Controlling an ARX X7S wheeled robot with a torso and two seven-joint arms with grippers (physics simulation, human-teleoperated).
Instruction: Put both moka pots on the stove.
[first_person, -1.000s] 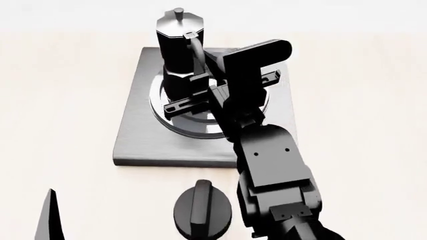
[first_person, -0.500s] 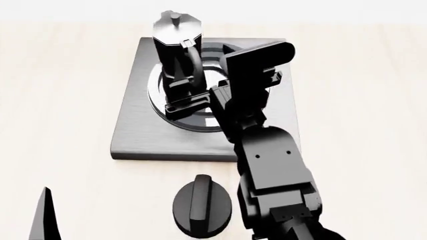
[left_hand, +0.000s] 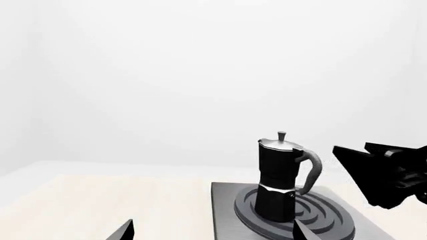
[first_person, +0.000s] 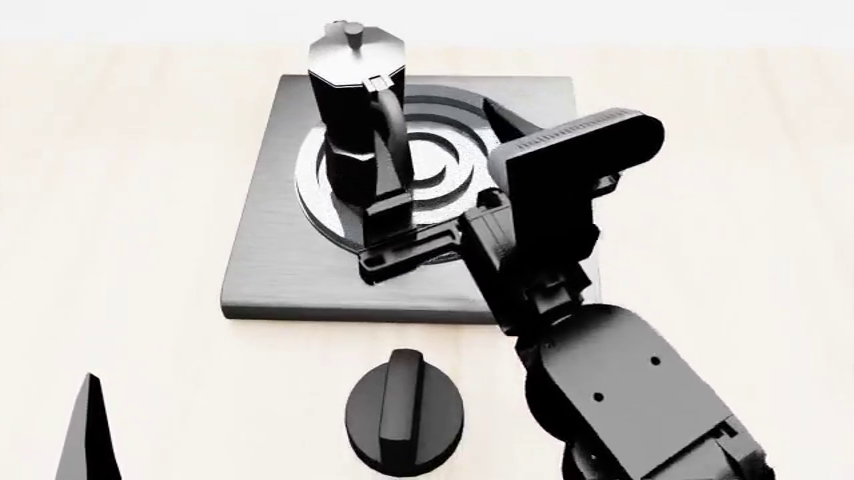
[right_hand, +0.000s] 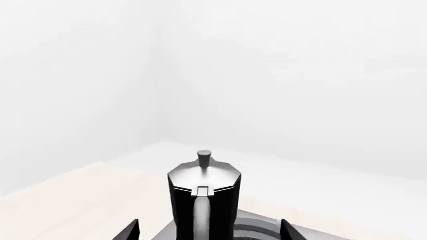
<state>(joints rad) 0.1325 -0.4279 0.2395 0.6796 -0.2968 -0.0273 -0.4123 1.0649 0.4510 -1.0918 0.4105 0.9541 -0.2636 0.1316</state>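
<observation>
One moka pot (first_person: 354, 95) stands upright on the left part of the ring burner of the stove (first_person: 267, 250), handle toward me. It also shows in the left wrist view (left_hand: 279, 185) and the right wrist view (right_hand: 203, 195). My right gripper (first_person: 445, 160) is open and empty, a short way back from the pot, with its fingertips (right_hand: 130, 231) either side of the handle line. My left gripper (left_hand: 213, 235) is open and empty, low at the near left; one finger (first_person: 91, 430) shows in the head view. The second moka pot is out of view.
A low round black knob with a raised ridge (first_person: 404, 410) sits on the pale table in front of the stove's near edge. My right arm (first_person: 627, 390) reaches over the near right corner of the stove and shows in the left wrist view (left_hand: 387, 175).
My right gripper has drawn back from the moka pot toward me and to the right. The pot stays standing on the burner. The left gripper has not moved.
</observation>
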